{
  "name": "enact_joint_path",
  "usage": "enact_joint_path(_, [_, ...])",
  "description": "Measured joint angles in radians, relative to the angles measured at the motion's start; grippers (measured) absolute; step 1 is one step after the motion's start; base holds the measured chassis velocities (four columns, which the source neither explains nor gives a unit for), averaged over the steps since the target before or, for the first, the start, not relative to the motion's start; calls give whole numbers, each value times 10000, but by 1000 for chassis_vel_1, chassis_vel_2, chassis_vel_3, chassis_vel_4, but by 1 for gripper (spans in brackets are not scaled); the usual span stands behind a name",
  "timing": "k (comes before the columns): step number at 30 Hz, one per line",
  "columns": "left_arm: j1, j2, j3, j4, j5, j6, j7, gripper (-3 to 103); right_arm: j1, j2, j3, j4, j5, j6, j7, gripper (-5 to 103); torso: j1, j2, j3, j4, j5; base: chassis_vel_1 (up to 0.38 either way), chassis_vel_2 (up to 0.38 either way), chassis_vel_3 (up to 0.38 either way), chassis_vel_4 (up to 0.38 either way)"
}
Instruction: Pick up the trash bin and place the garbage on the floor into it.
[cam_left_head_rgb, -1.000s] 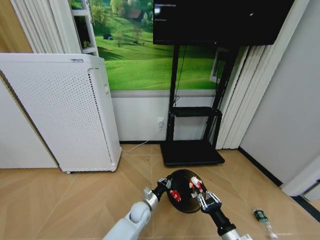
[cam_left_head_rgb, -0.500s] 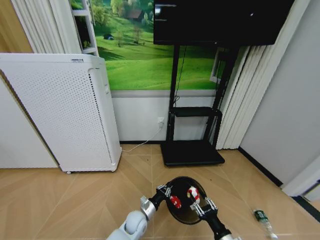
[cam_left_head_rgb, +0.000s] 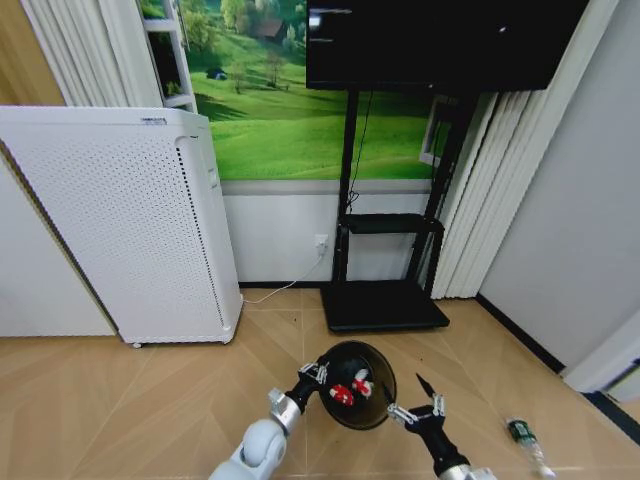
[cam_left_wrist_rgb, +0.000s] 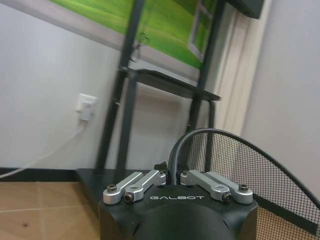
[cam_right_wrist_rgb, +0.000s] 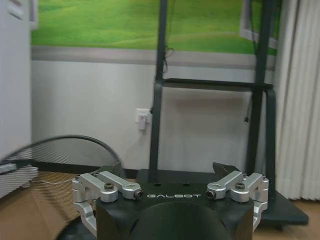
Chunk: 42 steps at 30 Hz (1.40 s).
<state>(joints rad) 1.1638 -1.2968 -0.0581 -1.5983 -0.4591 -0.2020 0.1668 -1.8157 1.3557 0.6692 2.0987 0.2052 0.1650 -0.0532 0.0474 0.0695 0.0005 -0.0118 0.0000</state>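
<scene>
Trash bin (cam_left_head_rgb: 352, 385) rim clamped by left pincer (cam_left_head_rgb: 316, 376); base hidden.

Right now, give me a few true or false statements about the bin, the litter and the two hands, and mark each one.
1. The left hand is shut on the rim of the black wire-mesh trash bin. True.
2. The right hand grips a red-and-white wrapper. False: it is open and holds nothing, just beside the bin.
3. Two red-and-white wrappers lie inside the bin. True.
4. The small clear plastic bottle is already in the bin. False: it lies on the parquet floor to the robot's right.
5. The bin stands upright on the floor. False: it is tilted, its mouth facing the head camera.
</scene>
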Motion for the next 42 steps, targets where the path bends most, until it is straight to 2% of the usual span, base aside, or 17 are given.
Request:
enact_joint_path(3, [472, 2, -853, -374, -365, -93, -162, 7, 106, -51, 17, -72, 132, -237, 162, 100, 0, 0, 0, 1, 0, 0, 0, 0, 0])
enact_joint_path(13, [745, 126, -1353, -677, -625, -135, -244, 7, 193, -62, -78, -286, 29, -232, 153, 100, 0, 0, 0, -1, -2, -43, -46, 37, 50])
enact_joint_path(19, [800, 199, -1867, -1035, -841, -33, -356, 7, 273, -43, -32, -726, -118, 29, 310, 100, 0, 0, 0, -2, 3, -218, -195, 196, 188])
enact_joint_path(22, [790, 71, -2323, -946, -758, -81, -210, 7, 289, -109, 14, -763, -94, 365, 384, 100, -1, 0, 1, -4, -3, -247, -206, 209, 238])
enact_joint_path(23, [747, -176, -2878, -845, -679, -82, -197, 7, 382, -185, 96, -911, -80, 532, 375, 100, -1, 0, 0, -3, 4, -188, -178, 182, 186])
enact_joint_path(25, [761, -250, -3166, -879, -691, -39, -196, 7, 459, -227, 136, -1026, -62, 491, 394, 100, -1, 0, 0, -4, -4, -133, -178, 131, 118])
enact_joint_path(27, [808, -130, -3397, -1078, -859, 41, -194, 7, 633, -246, 215, -1356, 6, -105, 669, 100, 0, 0, 0, 0, 9, -32, -43, 10, 15])
enact_joint_path(28, [808, -130, -3397, -1078, -859, 41, -194, 7, 633, -246, 215, -1356, 6, -105, 669, 100, 0, 0, 0, 0, 9, 0, 0, 0, 0])
enact_joint_path(30, [794, 92, -3400, -1179, -978, 88, -197, 7, 805, -224, 437, -1699, 274, -1073, 997, 100, -1, 0, 0, -3, -6, 36, 65, -52, -26])
enact_joint_path(31, [827, 164, -3409, -1252, -1000, 106, -212, 7, 922, -223, 476, -1853, 372, -1375, 1115, 100, -1, 0, 0, -5, -7, 64, 70, -76, -45])
enact_joint_path(32, [827, 164, -3409, -1252, -1000, 106, -212, 7, 922, -223, 476, -1853, 372, -1375, 1115, 100, -1, 0, 0, -5, -7, 64, 70, -76, -45])
enact_joint_path(34, [1170, 344, -3632, -1607, -1094, 137, -215, 7, 1539, -344, 504, -2557, 552, -2264, 1491, 100, -1, 0, 0, 1, 2, 40, 37, -35, -62])
enact_joint_path(37, [1281, 345, -3737, -1578, -1110, 110, -131, 7, 1784, -467, 504, -2983, 582, -2531, 1500, 100, 0, 0, 0, 4, 0, 10, 12, -7, -19])
enact_joint_path(42, [1545, 244, -3834, -1359, -1109, -81, 76, 7, 2328, -530, 445, -4063, 485, -2574, 1903, 100, -1, 0, 1, -1, 1, 0, 0, 0, 0])
